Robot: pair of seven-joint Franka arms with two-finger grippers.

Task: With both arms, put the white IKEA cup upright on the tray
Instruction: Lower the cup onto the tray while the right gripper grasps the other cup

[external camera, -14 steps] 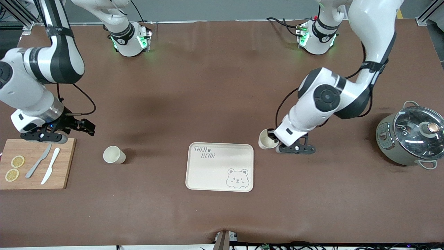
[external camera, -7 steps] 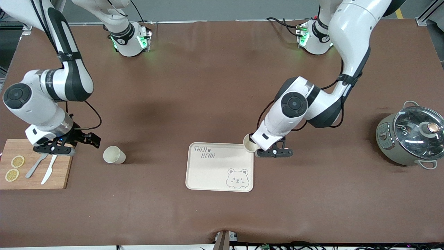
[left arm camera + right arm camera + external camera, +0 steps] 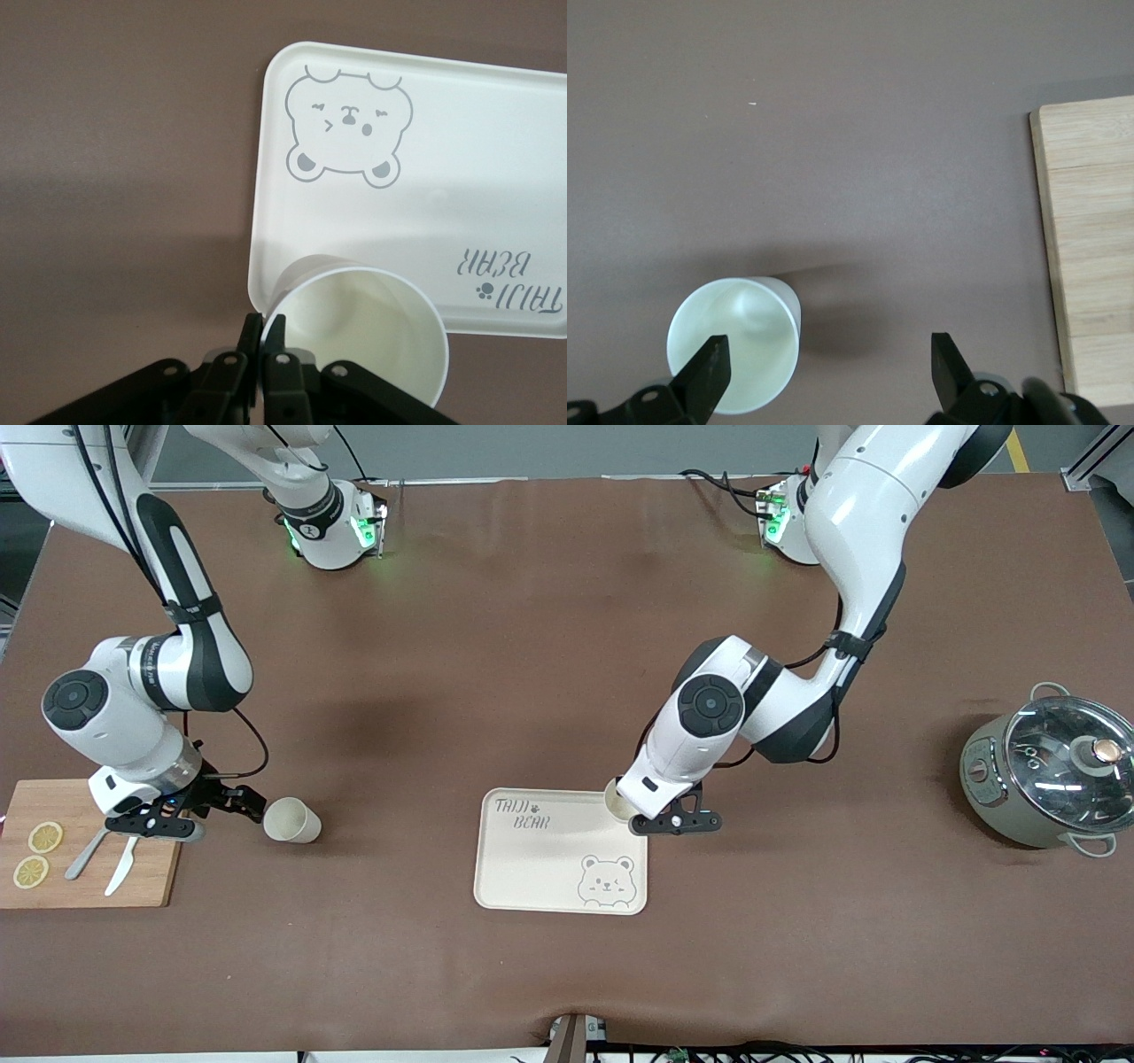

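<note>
A white cup hangs from my left gripper, which is shut on its rim, mouth up, over the corner of the cream tray at the left arm's end. In the left wrist view the fingers pinch the cup's wall at my left gripper, above the tray's edge. A second white cup stands upright on the table toward the right arm's end. My right gripper is open beside it; in the right wrist view one finger is over that cup's mouth.
A wooden cutting board with two knives and lemon slices lies at the right arm's end; its edge shows in the right wrist view. A lidded pot stands at the left arm's end.
My left gripper has carried its cup from beside the tray to over the tray's corner. My right gripper has moved off the cutting board to the second cup.
</note>
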